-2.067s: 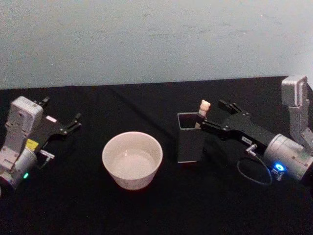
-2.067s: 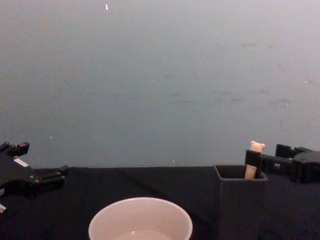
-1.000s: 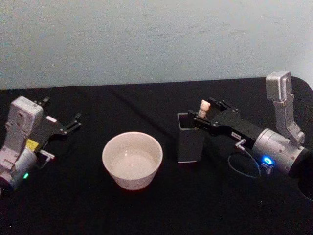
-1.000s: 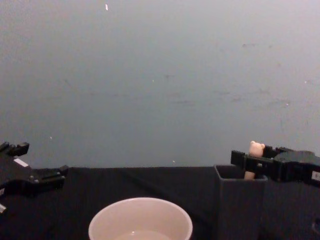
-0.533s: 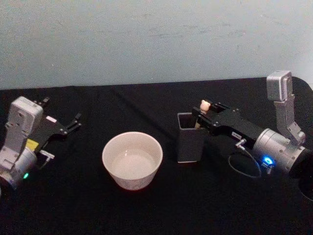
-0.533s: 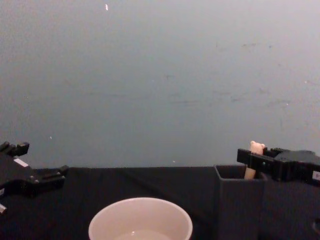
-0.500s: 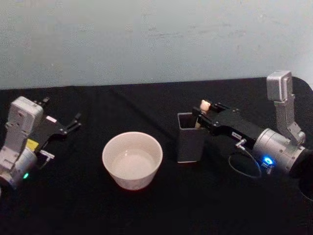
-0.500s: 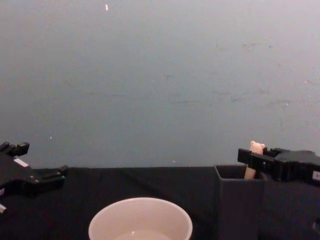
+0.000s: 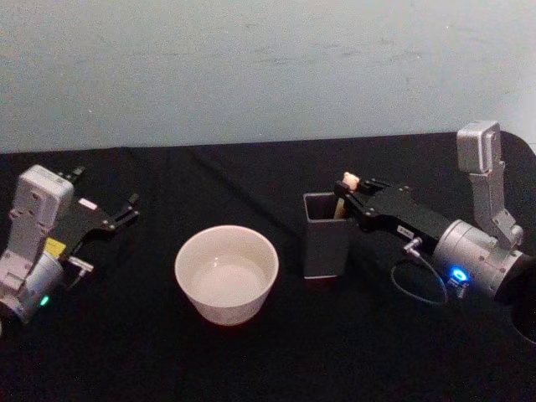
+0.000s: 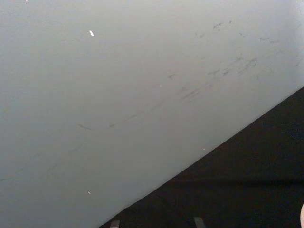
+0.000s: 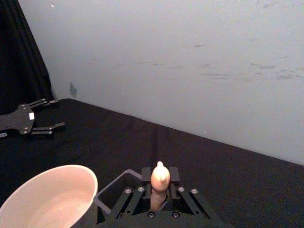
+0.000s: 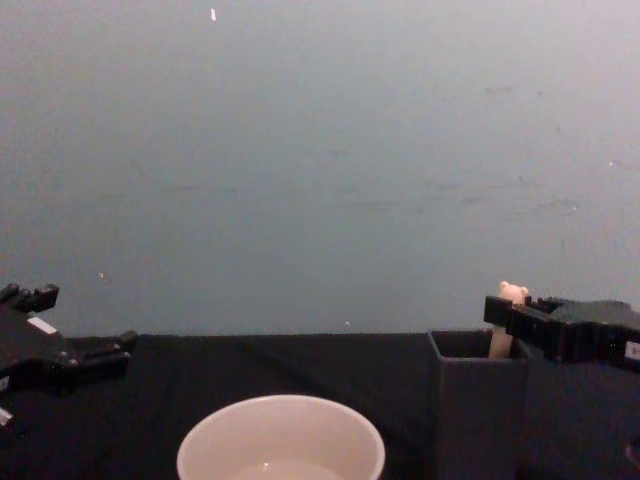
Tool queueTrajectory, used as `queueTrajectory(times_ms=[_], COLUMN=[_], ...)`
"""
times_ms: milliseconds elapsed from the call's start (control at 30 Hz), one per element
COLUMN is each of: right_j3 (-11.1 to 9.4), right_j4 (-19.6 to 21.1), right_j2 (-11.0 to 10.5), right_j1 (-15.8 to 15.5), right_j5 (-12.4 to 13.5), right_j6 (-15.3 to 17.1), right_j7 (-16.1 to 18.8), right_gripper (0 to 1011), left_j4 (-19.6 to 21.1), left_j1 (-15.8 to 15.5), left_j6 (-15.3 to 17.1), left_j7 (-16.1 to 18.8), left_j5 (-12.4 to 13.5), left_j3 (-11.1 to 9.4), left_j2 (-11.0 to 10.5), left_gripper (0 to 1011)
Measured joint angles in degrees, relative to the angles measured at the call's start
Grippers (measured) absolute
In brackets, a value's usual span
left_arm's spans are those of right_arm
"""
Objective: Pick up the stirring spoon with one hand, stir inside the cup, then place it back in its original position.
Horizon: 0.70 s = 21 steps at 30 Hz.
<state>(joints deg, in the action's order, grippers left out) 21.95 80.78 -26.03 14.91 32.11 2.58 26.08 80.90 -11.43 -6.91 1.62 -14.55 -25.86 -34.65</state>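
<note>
The stirring spoon point(image 9: 349, 181) stands in the dark grey square holder point(image 9: 325, 239), its original position. Its beige bear-head handle point(image 12: 512, 293) sticks up above the rim, and its bowl is hidden inside. My right gripper point(image 9: 347, 198) reaches in from the right and is shut on the handle point(image 11: 160, 182) just above the holder's rim point(image 11: 113, 189). The pale pinkish-beige cup point(image 9: 226, 272) sits left of the holder, with a little clear liquid inside. My left gripper point(image 9: 107, 199) rests open at the table's far left, well away from the cup.
A black cloth point(image 9: 276, 360) covers the table, and a pale blue-grey wall point(image 9: 268, 67) rises behind it. A thin cable loop point(image 9: 423, 289) hangs under my right wrist. There is open cloth in front of the cup and holder.
My right gripper moved in from the right, reached past the spoon's handle over the holder, then drew back a little and shut on it. The spoon stays in the holder. The left arm has not moved.
</note>
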Motion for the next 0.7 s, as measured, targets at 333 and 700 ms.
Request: queueTrajectory(times_ms=[333, 700], right_j3=[-0.43, -1.67], right_j4=[1.88, 6.75], right_j2=[-0.24, -1.20], right_j1=[-0.69, -1.46], right_j5=[-0.31, -1.69], right_j6=[-0.30, -2.26], right_j7=[0.40, 0.12], right_gripper=[213, 213], left_j4=[0.00, 0.00], left_j1=[0.00, 0.00], left_j6=[0.00, 0.00], left_j7=[0.00, 0.00], left_j5=[0.00, 0.00], left_j3=[0.00, 0.00], left_j2=[0.00, 0.00], left_gripper=[1001, 1002])
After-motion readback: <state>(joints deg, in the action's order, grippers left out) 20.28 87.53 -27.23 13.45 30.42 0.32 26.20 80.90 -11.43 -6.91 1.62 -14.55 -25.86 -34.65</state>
